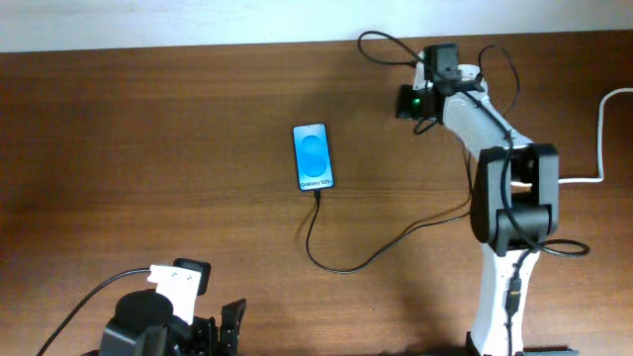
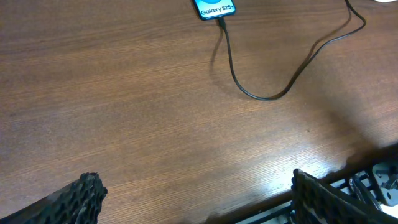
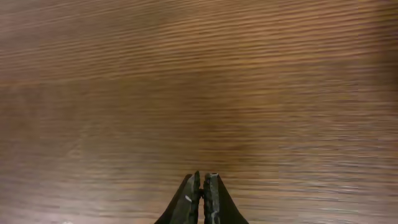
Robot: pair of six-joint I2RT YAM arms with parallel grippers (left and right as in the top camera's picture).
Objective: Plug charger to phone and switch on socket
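Note:
The phone (image 1: 313, 156) lies flat mid-table, its blue screen up, and its lower edge shows at the top of the left wrist view (image 2: 214, 9). The charger (image 1: 336, 265), a thin black cable, meets the phone's bottom edge, loops down and runs right under my right arm; it also crosses the left wrist view (image 2: 249, 93). The socket is hidden. My right gripper (image 1: 406, 103) is at the back right, its jaws shut on nothing above bare wood (image 3: 203, 177). My left gripper (image 1: 223, 331) sits at the front left edge, open and empty (image 2: 196, 186).
A thick white cord (image 1: 601, 138) comes in from the right edge and runs behind my right arm (image 1: 509, 198). The table's front edge (image 2: 348, 177) is right by my left fingers. A pale wall borders the table's far side.

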